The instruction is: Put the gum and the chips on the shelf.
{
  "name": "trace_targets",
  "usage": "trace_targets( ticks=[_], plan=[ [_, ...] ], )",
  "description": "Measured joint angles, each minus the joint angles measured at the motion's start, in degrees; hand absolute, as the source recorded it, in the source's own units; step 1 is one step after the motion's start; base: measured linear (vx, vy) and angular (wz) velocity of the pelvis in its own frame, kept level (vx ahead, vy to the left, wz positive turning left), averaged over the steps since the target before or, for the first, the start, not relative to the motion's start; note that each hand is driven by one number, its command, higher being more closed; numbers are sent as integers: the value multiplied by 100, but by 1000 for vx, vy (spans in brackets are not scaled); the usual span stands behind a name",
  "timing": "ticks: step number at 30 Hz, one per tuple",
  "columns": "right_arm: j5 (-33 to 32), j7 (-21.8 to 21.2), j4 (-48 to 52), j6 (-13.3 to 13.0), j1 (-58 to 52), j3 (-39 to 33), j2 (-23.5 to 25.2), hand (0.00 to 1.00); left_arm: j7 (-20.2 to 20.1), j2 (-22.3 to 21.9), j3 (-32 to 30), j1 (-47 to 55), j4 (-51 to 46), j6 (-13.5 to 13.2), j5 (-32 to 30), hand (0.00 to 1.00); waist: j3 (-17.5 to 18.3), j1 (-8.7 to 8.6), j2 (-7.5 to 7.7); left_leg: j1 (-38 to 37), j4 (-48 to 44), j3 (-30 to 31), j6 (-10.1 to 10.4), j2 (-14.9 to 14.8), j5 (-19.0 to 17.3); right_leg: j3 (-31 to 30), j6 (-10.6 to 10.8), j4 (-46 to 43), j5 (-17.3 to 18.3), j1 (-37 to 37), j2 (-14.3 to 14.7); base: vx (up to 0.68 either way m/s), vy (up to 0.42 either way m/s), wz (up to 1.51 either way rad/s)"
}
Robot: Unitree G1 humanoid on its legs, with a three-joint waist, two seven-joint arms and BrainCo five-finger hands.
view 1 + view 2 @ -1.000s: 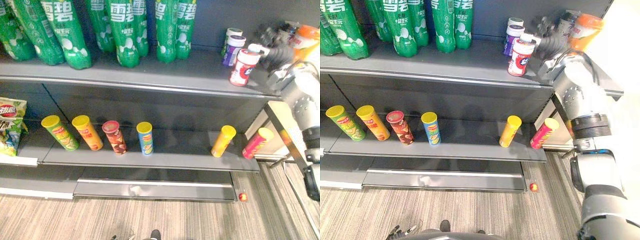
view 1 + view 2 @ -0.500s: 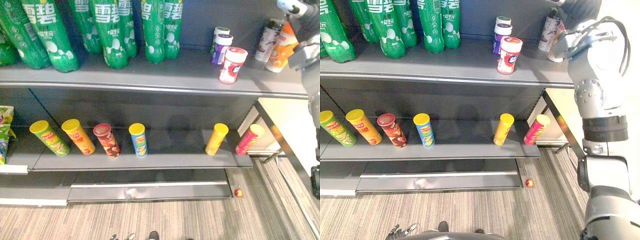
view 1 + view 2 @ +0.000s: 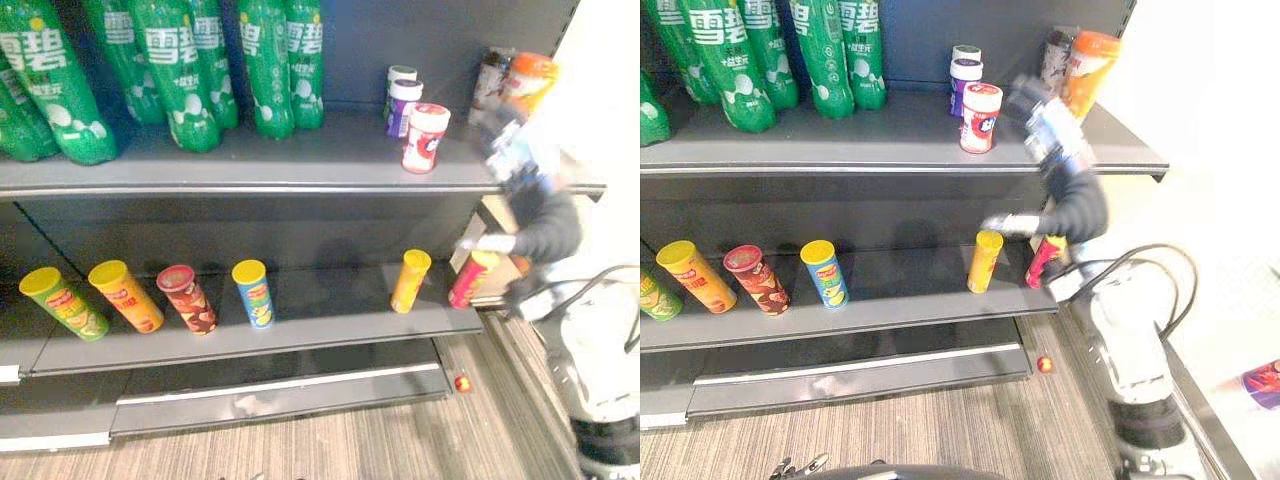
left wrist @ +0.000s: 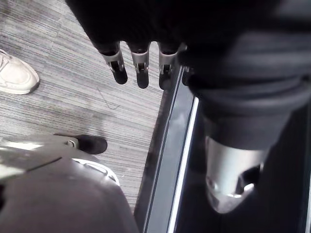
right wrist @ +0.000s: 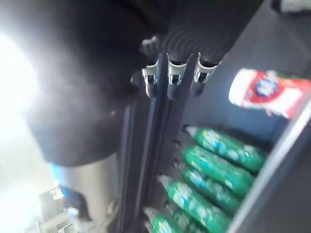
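1. Left hand [image 4: 141, 63] hangs over the floor [image 4: 73, 97], fingers straight, empty.
2. Bottles [image 3: 170, 70] stand at the upper shelf's [image 3: 330, 150] left.
3. Chips [image 3: 253, 293] stand along the lower shelf [image 3: 330, 325].
4. Gum [image 3: 980, 117] stands near the upper shelf's right end.
5. Right hand [image 5: 174, 72], released and empty, hovers before the shelves' right end.

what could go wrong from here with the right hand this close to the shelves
1. The open, empty right hand is close beside the gum jar and the orange bottle on the upper shelf; a careless swing could tip either.
2. Its wrist passes right in front of the leaning pink chips can, next to the yellow chips can on the lower shelf; a brush might knock them off.
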State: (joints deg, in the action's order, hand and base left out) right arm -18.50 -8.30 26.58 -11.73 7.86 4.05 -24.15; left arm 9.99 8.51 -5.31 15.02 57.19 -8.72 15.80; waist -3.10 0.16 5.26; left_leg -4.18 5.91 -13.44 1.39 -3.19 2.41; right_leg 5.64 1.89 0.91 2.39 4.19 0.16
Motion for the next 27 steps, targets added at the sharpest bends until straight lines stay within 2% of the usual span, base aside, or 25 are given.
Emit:
trace_targets(
  ticks=[2,5,7,9,13,18,21,25,27],
  plan=[
    [1,-73,-151,-23,-341,358,222,0,170,-1,64,-4,0,-90,-119,0,-2,8,-1,7,0,2,24,3,-16,-4,3,-1,4,-14,-3,0,0,0],
    [323,-118,-720,-304,-839,1091,488,0,415,19,165,-17,0,-158,-300,0,-28,5,-49,10,0,-2,29,15,-21,-12,34,-6,26,-23,-15,0,0,0],
    [510,-307,-1323,-358,-1160,1631,575,0,521,57,298,-20,0,-200,-363,0,-27,10,-59,9,0,-1,27,27,-32,-12,33,-3,28,-17,-27,0,0,0],
    [506,-526,-2159,-229,-1437,1991,718,0,616,64,333,-23,0,-198,-426,0,-29,12,-71,10,0,-3,22,45,-51,-12,19,-2,39,-17,-45,40,18,2],
    [714,-551,-3778,-9,-1704,2128,894,0,1024,56,414,-51,9,-165,-985,0,-32,5,-149,15,0,-11,17,69,-84,-20,14,-11,44,-15,-68,45,13,-1],
    [1087,-64,-5644,180,-1826,1921,1053,0,1210,-22,455,-177,189,64,-1039,0,-33,-36,-317,-1,-1,-18,41,79,-123,-16,5,-29,50,5,-82,68,6,0],
    [1043,196,-6714,361,-1820,1258,1296,0,1100,-95,416,-176,189,100,-1040,0,-66,-50,-384,-32,-1,5,52,79,-130,10,-10,-117,94,9,-88,50,-5,4],
    [838,455,-7791,400,-1745,295,1483,0,827,-158,378,-131,227,278,-1206,0,-82,-71,-525,-110,-1,10,69,94,-142,24,7,-121,120,86,-102,33,2,0],
    [832,545,-8168,396,-1656,-41,1519,0,757,-157,378,-134,274,271,-1226,0,-86,-111,-516,-176,0,24,71,103,-146,47,23,-123,150,138,-111,0,4,8]
  ],
)
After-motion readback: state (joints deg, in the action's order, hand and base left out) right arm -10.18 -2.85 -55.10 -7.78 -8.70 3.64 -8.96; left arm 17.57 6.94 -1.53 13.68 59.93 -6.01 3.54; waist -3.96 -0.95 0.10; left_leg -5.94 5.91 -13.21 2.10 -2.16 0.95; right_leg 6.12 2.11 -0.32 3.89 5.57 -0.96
